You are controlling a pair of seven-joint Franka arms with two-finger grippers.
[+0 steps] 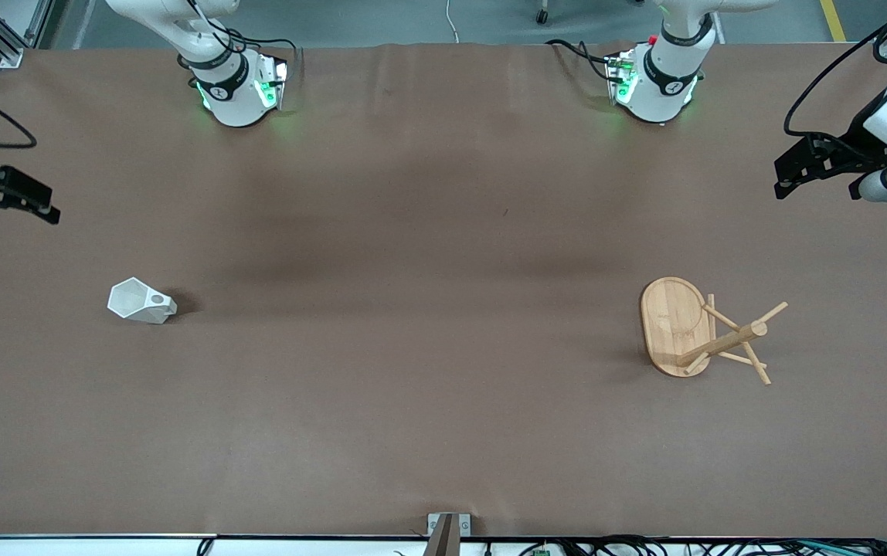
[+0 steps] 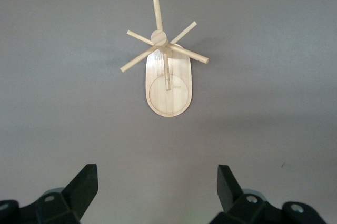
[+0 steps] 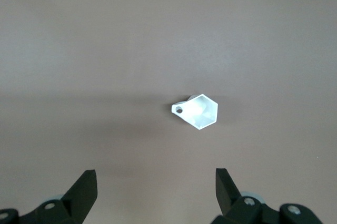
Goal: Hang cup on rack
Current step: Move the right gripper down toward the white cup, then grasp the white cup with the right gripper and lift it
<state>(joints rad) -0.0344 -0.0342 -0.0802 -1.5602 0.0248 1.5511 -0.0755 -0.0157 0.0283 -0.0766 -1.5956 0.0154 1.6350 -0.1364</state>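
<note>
A: Where is the cup (image 1: 141, 301) located?

B: It is found upright on the brown table covering (image 1: 428, 386), toward the right arm's end, its hexagonal rim facing up and its pierced handle turned toward the table's middle. Nothing is touched by it.

A: And the rack (image 1: 702, 330)?

B: It is stood on its oval base toward the left arm's end, well apart from the cup. The post and slanted pegs are seen from above; no peg is occupied.

A: How is the surface described?

B: A plain brown sheet is laid over the whole table, slightly creased. Grey floor is seen past the arm bases, and cables are run along the edge nearest the front camera.

A: How are the claws set?

B: The right gripper (image 1: 15, 202) is held in the air over its end of the table, fingers spread wide, nothing gripped. The left gripper (image 1: 814, 170) is likewise held over its end, spread wide and unloaded.
</note>
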